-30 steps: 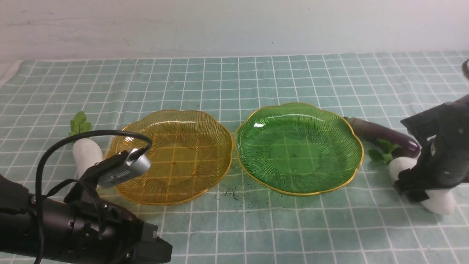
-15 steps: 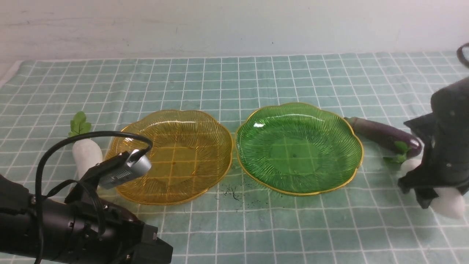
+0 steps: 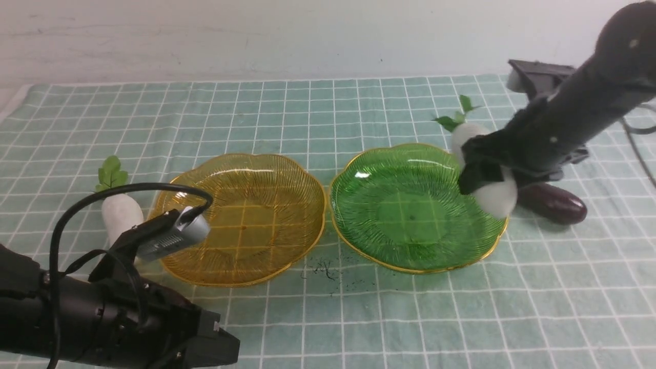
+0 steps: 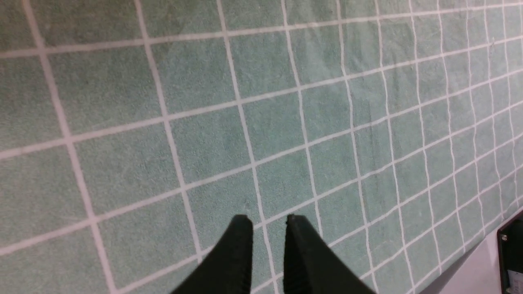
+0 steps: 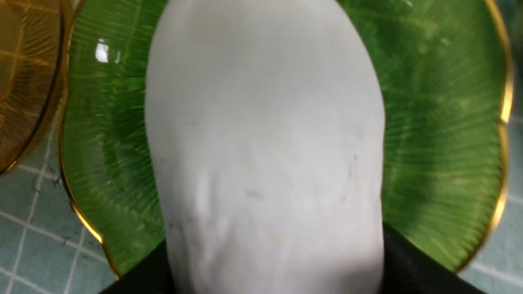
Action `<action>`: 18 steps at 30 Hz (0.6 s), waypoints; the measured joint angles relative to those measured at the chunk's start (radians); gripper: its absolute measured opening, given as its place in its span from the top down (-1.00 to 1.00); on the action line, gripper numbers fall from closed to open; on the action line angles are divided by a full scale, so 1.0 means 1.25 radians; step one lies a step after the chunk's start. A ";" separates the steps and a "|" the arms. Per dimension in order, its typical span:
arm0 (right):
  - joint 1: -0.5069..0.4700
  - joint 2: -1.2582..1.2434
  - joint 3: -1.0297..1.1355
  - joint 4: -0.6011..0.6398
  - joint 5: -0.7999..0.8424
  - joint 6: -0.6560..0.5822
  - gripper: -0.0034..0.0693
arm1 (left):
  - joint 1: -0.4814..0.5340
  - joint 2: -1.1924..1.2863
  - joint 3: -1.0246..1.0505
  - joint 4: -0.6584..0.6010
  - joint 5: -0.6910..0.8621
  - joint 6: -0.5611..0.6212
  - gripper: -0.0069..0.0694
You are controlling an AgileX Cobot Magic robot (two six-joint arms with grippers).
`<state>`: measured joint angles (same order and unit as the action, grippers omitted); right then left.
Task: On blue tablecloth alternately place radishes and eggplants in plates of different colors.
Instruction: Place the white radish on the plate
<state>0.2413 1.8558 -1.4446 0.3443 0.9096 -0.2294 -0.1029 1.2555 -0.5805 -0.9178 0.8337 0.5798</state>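
Radish number one [image 3: 122, 218] lies on the blue tablecloth [image 3: 359, 113] far to the left of the green plate [image 3: 410, 210], beyond the amber plate [image 3: 246, 220], with its leaves pointing to the wall. The left gripper [image 4: 267, 222] is also well left of the green plate, on the robot's side. Its jaws are drawn close together with only a thin slit between them, and they grasp nothing; under them is only cloth. The amber plate stands just beside the green plate on its left, and both plates are bare.

The right gripper [image 3: 482, 171] is clenched on the second radish [image 3: 496, 195] and holds it in the air above the right rim of the green plate. The long axis of this radish goes from the leaves, up and toward the wall, to the blunt end, down and toward the robot. In the right wrist view the white body [image 5: 265, 143] has the green plate directly behind it. I judge that the middle of the green plate is to the left of the claw, so the coming move is a short shift leftward and down, then release. The right arm is clearly the nearer one. An eggplant [image 3: 553, 202] lies on the cloth just right of the green plate.
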 joint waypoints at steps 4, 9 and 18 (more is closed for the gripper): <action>0.019 0.040 0.000 -0.001 -0.022 -0.030 -0.36 | 0.000 0.000 0.000 0.000 -0.013 0.000 0.55; 0.022 0.088 0.000 -0.004 -0.017 -0.013 -0.37 | 0.000 0.001 0.000 0.000 -0.024 0.000 0.55; 0.022 0.106 -0.046 -0.065 0.067 0.072 -0.92 | 0.000 0.001 0.000 0.005 -0.052 -0.002 0.35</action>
<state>0.2686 1.9881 -1.5018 0.2628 0.9931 -0.1390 -0.1029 1.2567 -0.5805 -0.9117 0.7691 0.5768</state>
